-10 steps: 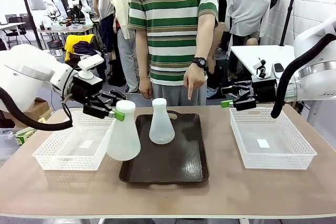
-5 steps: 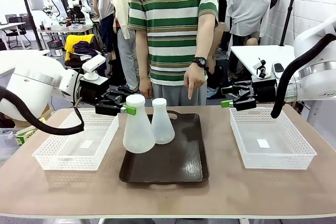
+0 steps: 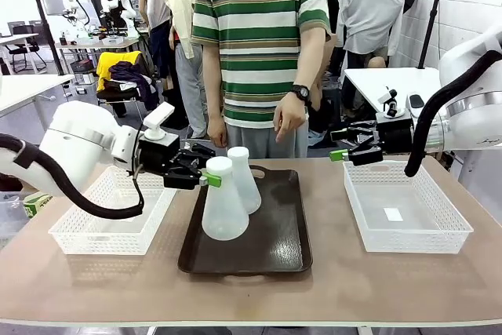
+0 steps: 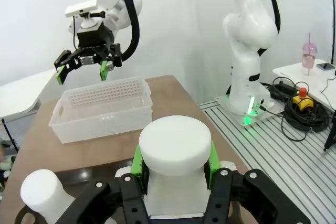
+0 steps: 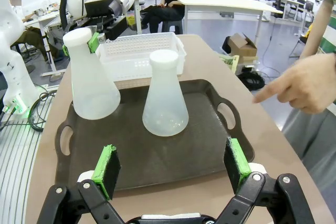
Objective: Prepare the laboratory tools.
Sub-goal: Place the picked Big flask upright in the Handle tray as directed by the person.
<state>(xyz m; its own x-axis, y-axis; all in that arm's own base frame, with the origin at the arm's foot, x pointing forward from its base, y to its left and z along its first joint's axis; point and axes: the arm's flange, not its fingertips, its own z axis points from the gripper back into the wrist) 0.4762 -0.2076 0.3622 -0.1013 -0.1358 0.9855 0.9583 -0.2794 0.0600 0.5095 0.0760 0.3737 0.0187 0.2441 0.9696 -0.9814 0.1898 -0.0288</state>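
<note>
Front view: left tool (image 3: 210,180) clenched on upright flask (image 3: 224,208) neck, mouth up, over tray (image 3: 282,249); right tool (image 3: 339,154) released.

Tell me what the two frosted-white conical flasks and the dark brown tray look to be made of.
Frosted-white conical flask in the left gripper and the second flask: likely plastic, matte and translucent, dim light passing through.
Dark brown tray: probably moulded plastic, smooth with slight sheen, cut-out handles.

Brown counter (image 3: 353,280) bearing three items: a dark tray (image 3: 274,245) at centre, a white mesh basket (image 3: 86,229) to its left, and a second basket (image 3: 435,229) on the right.
</note>
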